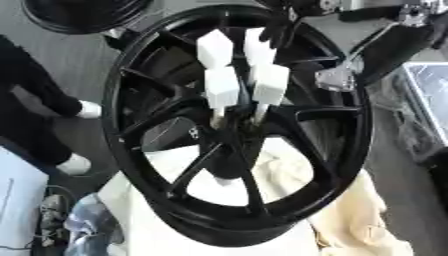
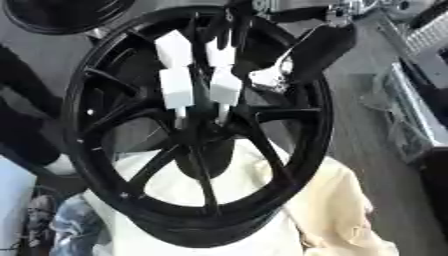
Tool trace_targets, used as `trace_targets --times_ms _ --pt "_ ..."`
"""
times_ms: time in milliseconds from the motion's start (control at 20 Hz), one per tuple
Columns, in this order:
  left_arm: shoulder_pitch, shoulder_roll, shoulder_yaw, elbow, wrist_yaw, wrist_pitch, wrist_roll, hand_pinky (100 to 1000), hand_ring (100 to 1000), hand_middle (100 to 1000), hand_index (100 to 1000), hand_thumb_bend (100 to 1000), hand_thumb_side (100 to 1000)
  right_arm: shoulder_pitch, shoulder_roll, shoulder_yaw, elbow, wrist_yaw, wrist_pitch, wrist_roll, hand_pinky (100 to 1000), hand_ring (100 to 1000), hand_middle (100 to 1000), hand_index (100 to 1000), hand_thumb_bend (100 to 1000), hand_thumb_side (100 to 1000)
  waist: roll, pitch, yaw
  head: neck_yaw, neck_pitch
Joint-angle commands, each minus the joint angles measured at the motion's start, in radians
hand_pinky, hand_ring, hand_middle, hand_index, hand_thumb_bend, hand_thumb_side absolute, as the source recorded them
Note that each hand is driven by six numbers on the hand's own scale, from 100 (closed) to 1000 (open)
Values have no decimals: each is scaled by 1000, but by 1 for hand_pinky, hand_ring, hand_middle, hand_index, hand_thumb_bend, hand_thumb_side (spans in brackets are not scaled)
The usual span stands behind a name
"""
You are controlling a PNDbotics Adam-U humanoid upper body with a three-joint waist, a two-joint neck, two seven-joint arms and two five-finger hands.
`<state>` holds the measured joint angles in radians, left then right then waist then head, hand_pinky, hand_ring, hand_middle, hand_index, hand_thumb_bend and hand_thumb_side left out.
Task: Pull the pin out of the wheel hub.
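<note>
Nearest, pale cream cloth draped over whatever carries the wheel, bunched at the near right. At the near left, crumpled blue-grey fabric.

Resting on the cloth, large black wheel, tilted, open face toward the camera, spokes running in to the hub at the centre.

Standing out of the hub, four pins with white block-shaped heads: two nearer, side by side, thin pale stems going down into the hub; two farther, just behind them, toward the far rim. All four seated in the hub.

Farther, at the far rim, right hand coming in from the far right, dark fingers pointing down just beside the far right pin head. Cannot tell how far open, nor whether touching or holding it. Silver joint of the arm over the right rim.

Far left, second black wheel, partly visible.
</note>
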<state>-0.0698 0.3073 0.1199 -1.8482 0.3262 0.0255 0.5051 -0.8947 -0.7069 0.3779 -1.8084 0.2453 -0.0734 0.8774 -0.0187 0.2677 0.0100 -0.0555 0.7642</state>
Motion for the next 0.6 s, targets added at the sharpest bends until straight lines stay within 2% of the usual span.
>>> trace_targets --times_ms 50,600 --pt "-1 15 17 -11 -1 -3 16 697 713 724 697 203 887 -5 -3 -5 22 38 0 -14 835 720 682 908 100 541 2 -13 2 -5 6" --pt "6 9 28 -5 -3 -1 45 696 711 718 692 203 891 12 6 -6 42 71 -12 -22 820 697 655 891 100 561 5 -10 3 -11 6"
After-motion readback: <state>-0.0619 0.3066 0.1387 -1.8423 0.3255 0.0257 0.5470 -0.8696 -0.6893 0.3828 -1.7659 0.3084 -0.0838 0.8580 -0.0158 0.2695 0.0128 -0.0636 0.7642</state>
